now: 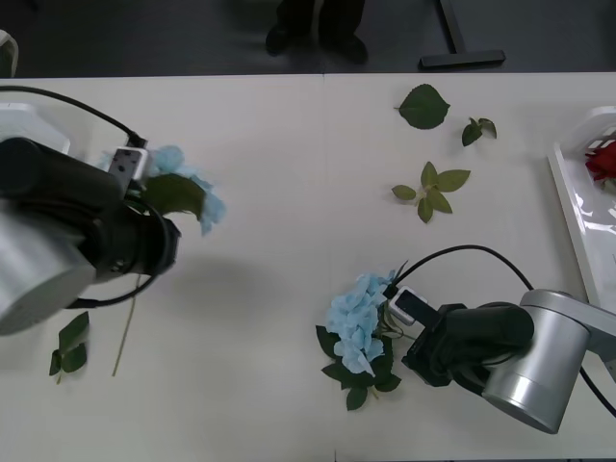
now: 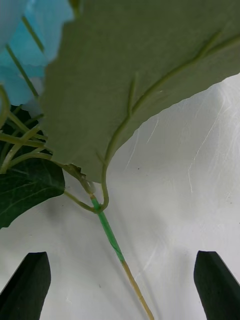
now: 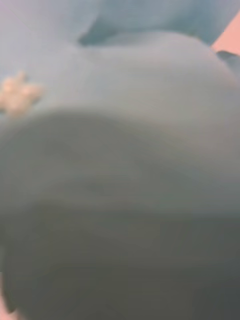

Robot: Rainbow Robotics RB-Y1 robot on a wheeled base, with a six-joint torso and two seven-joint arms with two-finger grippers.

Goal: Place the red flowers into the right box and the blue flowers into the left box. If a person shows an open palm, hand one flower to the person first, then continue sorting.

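Note:
My left gripper [image 1: 154, 197] is raised over the table's left side, shut on a blue flower [image 1: 188, 185]. Its pale-blue head and a broad leaf rest against the wrist, and its thin stem [image 1: 125, 332] hangs down below the arm. In the left wrist view the flower [image 3: 120, 125] sits blurred right against the lens. A second blue flower [image 1: 358, 325] lies at the table's front centre. My right gripper [image 2: 122, 287] is open low over it, with the green stem [image 2: 111, 239] running between the two fingers without touching them. A red flower [image 1: 603, 159] lies in the right box [image 1: 576, 207]. A corner of the left box [image 1: 29, 123] shows at the far left.
Loose green leaves lie at the back right: one big leaf [image 1: 423, 106], a small sprig [image 1: 477, 128] and a cluster [image 1: 431, 188]. Another leaf sprig [image 1: 67, 346] lies at the front left beside the hanging stem.

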